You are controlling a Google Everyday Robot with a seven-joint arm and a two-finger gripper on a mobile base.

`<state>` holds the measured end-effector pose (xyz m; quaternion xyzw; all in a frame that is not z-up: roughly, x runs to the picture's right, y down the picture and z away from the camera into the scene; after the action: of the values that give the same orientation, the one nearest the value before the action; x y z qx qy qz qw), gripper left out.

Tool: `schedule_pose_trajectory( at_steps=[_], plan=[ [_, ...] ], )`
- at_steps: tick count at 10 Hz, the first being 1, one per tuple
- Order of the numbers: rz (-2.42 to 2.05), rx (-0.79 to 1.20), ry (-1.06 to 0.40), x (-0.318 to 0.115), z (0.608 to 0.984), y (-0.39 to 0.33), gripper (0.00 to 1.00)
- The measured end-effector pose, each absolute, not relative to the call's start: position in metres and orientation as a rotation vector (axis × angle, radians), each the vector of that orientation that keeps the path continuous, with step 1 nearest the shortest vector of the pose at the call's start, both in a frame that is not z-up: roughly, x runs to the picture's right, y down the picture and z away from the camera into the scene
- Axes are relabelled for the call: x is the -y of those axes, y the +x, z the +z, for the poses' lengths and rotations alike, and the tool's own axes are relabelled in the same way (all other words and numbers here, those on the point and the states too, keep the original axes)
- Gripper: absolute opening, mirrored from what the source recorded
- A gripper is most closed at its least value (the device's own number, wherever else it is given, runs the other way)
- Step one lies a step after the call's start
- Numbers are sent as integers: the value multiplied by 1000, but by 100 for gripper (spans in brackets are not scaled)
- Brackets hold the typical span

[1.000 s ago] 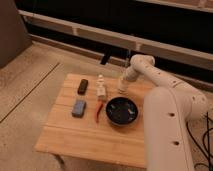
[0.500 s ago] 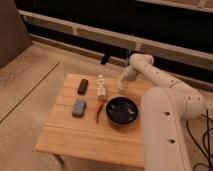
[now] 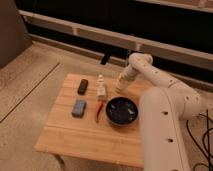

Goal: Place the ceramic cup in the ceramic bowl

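The black ceramic bowl (image 3: 121,111) stands on the wooden table (image 3: 75,135), right of centre. My gripper (image 3: 120,86) hangs at the end of the cream arm, just behind the bowl's far rim and low over the table. A cream-beige cylindrical shape at the gripper's tip looks like the ceramic cup (image 3: 121,81). It blends with the arm, so I cannot tell whether it is held.
A small white bottle-shaped object (image 3: 101,88) stands left of the gripper. A thin red object (image 3: 99,113) lies beside the bowl. A grey-blue block (image 3: 79,108) and a small black object (image 3: 83,86) lie further left. My own body (image 3: 165,135) fills the right foreground.
The gripper has stayed behind the bowl's far rim, shifting only slightly. Nothing on the table has moved.
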<state>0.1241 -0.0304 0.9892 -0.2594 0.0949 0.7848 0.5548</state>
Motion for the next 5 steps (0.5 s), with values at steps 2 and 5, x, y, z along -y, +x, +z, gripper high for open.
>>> schedule_pose_trajectory(
  at_steps=[2, 5],
  plan=[
    [1853, -219, -620, 32, 986, 117, 80],
    [1865, -119, -577, 68, 953, 108, 80]
  ],
)
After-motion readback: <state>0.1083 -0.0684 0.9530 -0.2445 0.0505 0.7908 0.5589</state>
